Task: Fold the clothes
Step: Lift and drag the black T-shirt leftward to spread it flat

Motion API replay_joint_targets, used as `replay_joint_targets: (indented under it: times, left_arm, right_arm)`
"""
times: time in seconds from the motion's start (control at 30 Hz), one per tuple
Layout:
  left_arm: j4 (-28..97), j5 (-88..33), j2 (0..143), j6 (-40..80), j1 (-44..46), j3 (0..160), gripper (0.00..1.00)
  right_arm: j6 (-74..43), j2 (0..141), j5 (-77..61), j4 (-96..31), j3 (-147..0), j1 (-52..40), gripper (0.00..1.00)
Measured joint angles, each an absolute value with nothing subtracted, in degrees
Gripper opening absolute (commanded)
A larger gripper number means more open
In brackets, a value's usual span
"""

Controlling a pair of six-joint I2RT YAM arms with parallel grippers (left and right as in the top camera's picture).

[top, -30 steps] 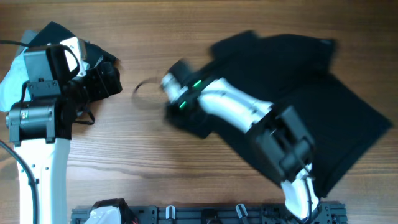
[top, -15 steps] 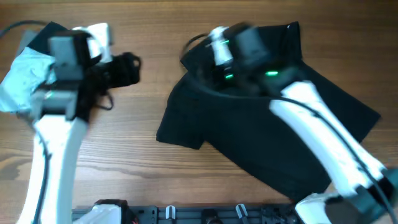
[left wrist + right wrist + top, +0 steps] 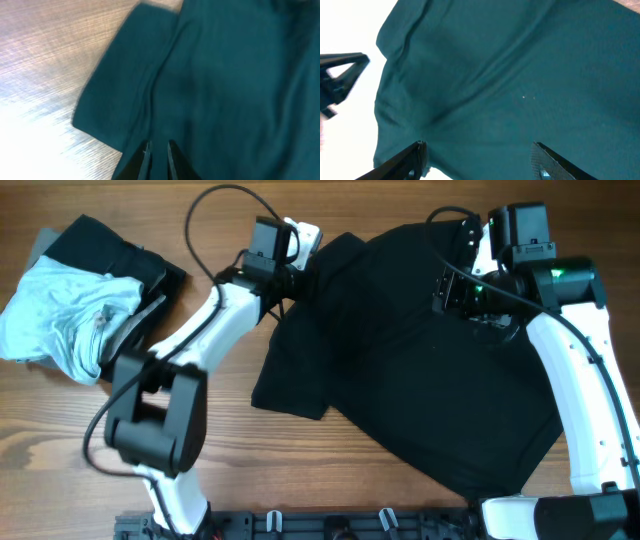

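The clothes [image 3: 410, 370], a large black garment, lie spread across the middle and right of the wooden table. My left gripper [image 3: 303, 278] is at the garment's upper-left corner. In the left wrist view the jaws of this gripper [image 3: 158, 150] stand almost together, closing above the clothes [image 3: 225, 85] beside a sleeve. My right gripper [image 3: 448, 288] hovers over the upper right part of the garment. In the right wrist view it [image 3: 479, 150] stands partly open above creased fabric [image 3: 510, 85], with nothing held between its fingers.
A pile with a pale blue garment [image 3: 60, 320] and darker cloth [image 3: 110, 245] lies at the far left. A black cable [image 3: 210, 215] loops above the left arm. A black rail [image 3: 330, 525] runs along the front edge. Bare wood [image 3: 300, 460] shows in front of the garment.
My left arm has swung from the pile at the left to the garment's upper-left corner and its jaws have closed. My right arm moved from the garment's left side to its upper right.
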State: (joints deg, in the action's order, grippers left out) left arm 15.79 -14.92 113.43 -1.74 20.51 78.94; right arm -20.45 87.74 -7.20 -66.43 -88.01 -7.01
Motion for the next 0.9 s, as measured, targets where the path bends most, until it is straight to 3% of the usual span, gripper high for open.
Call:
replay_joint_targets:
  times: [0.23, 0.33, 0.4, 0.57, 0.67, 0.77, 0.87, 0.9]
  left_arm:
    - [12.5, -13.2, 122.8, -1.9, 19.9, 78.9, 0.04]
    - [13.4, -9.4, 123.1, -0.3, 19.1, 79.6, 0.14]
    - [15.7, -4.9, 123.0, 2.5, 17.6, 80.6, 0.12]
    - [21.4, 1.3, 122.7, 7.2, 7.6, 81.8, 0.11]
    - [23.9, 1.5, 122.2, 8.3, 3.0, 82.0, 0.16]
    - [25.9, 1.5, 121.9, 8.7, 2.1, 82.0, 0.23]
    - [28.3, 1.7, 121.2, 9.0, 2.6, 82.0, 0.51]
    - [28.9, 1.7, 121.0, 8.9, 2.7, 82.0, 0.55]
  right_arm:
    - [-20.8, 87.7, -7.1, -67.3, -88.0, -7.0, 0.75]
    - [-21.0, 87.9, -6.5, -67.3, -88.0, -7.0, 0.78]
    - [-21.0, 88.4, -5.1, -67.6, -88.0, -7.0, 0.79]
    - [-24.5, 92.7, -0.6, -68.4, -87.3, -5.4, 0.78]
    - [-26.5, 96.1, 0.7, -66.7, -85.3, -1.4, 0.77]
    - [-27.1, 100.7, 1.6, -65.6, -84.4, 2.8, 0.71]
    - [-27.2, 106.2, 1.8, -62.5, -84.4, 6.9, 0.65]
    - [-27.2, 107.6, 1.9, -62.0, -84.4, 7.8, 0.64]
